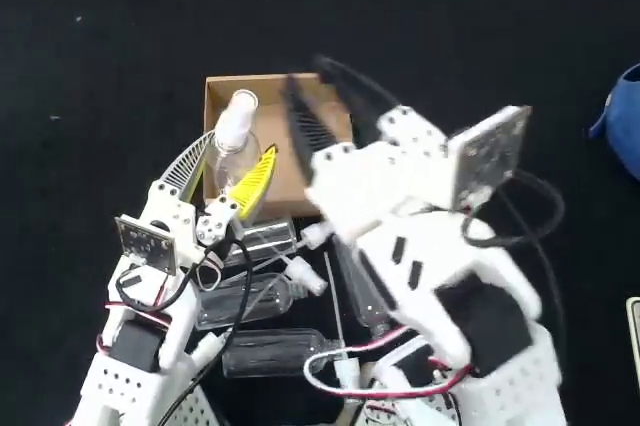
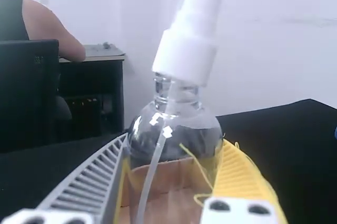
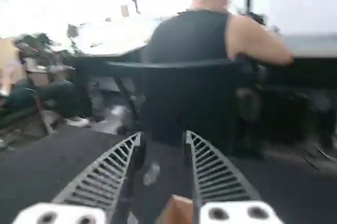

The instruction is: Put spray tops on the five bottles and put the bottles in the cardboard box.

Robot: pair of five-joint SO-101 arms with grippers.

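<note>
Left tool point(image 1: 242, 149) is clamping a spray-topped bottle point(image 2: 176, 129) over the cardboard box point(image 1: 262, 87) mid-tabletop. Right tool point(image 3: 163, 135) is hanging spread apart, empty, above it; other bottles point(image 1: 270, 351) are lying near the front edge.

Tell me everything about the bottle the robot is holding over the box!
The bottle is clear, plastic-looking, rounded and looks empty. A white spray top sits on its neck, with a thin tube hanging down inside. The left gripper's grey and yellow fingers squeeze its sides, holding it over the open cardboard box.
</note>
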